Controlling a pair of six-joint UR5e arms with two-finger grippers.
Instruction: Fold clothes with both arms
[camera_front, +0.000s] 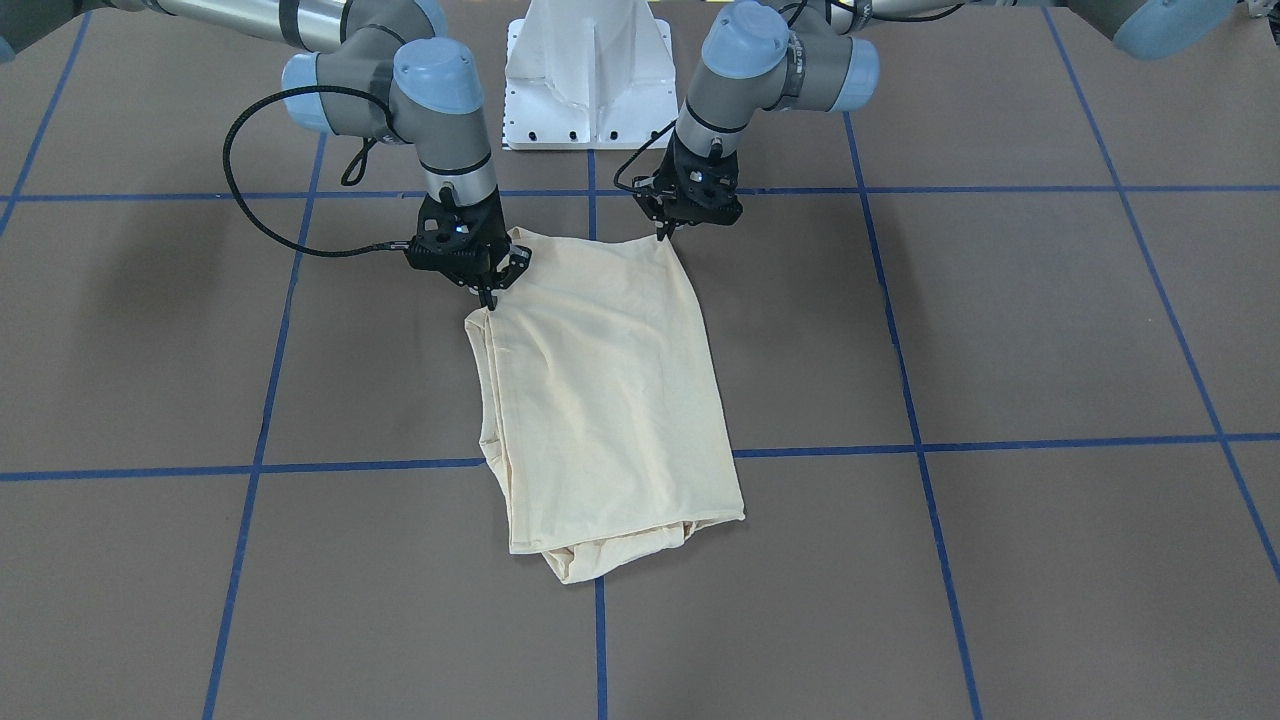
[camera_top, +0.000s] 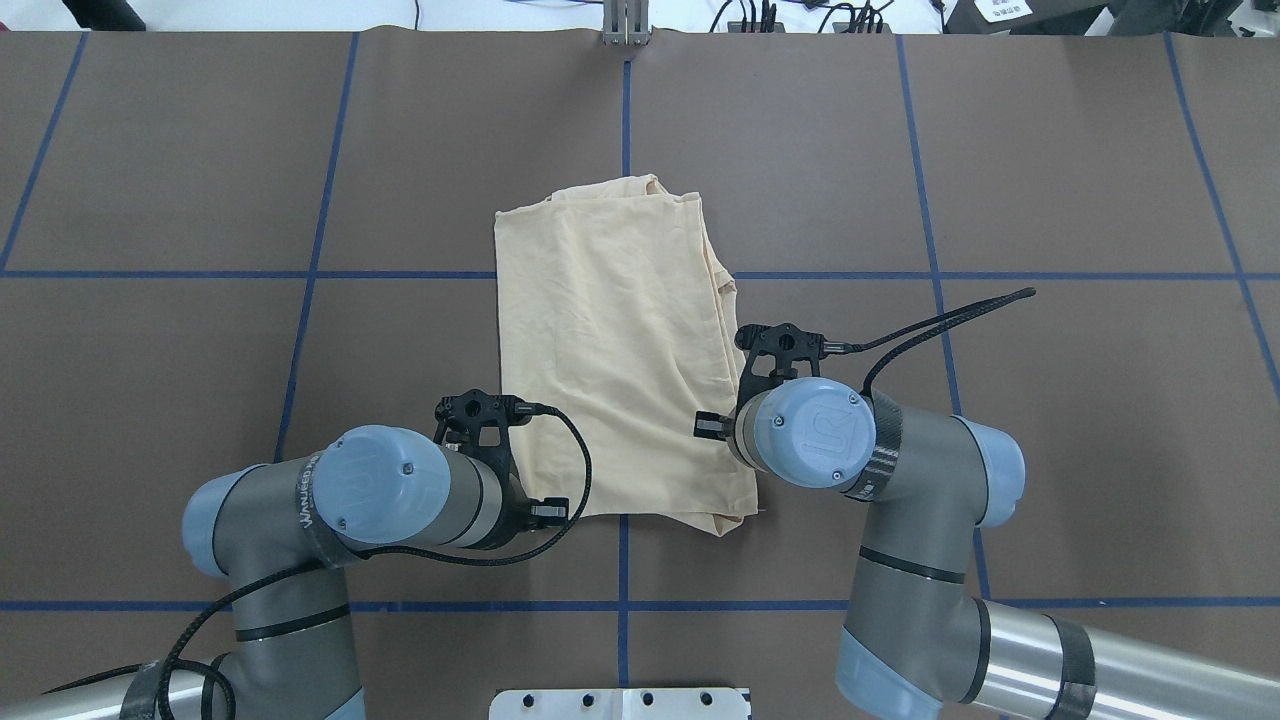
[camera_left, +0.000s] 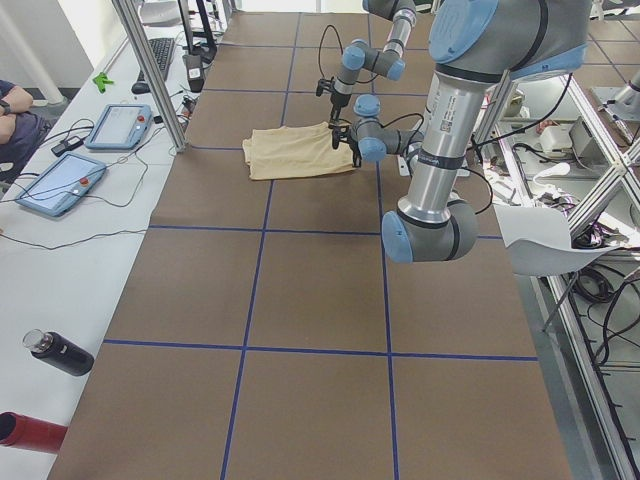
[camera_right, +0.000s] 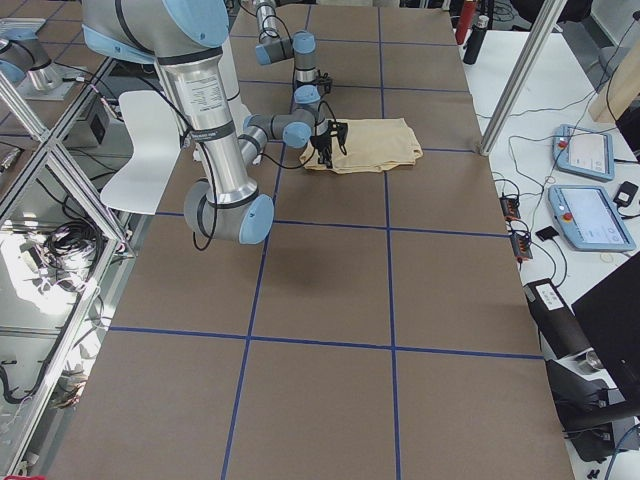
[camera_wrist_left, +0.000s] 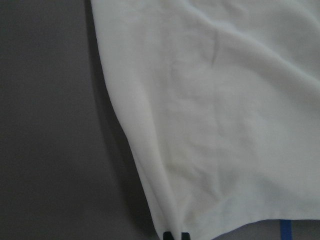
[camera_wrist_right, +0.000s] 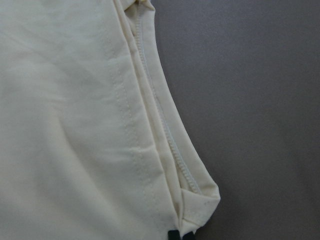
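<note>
Both pincers look clamped: left gripper and right gripper each pinch a robot-side corner of the shirt, which lies folded mid-way along the table. It's thin, floppy, light stuff, so I'd grab corners and hems, with even tension.

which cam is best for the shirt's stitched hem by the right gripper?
Right wrist view: the hem is close up, stitch lines sharp, running to the folded corner. Front-facing and overhead show the shirt whole, that edge just a thin layered line. Side views show it tiny. Left wrist sees the other, plain edge.
</note>
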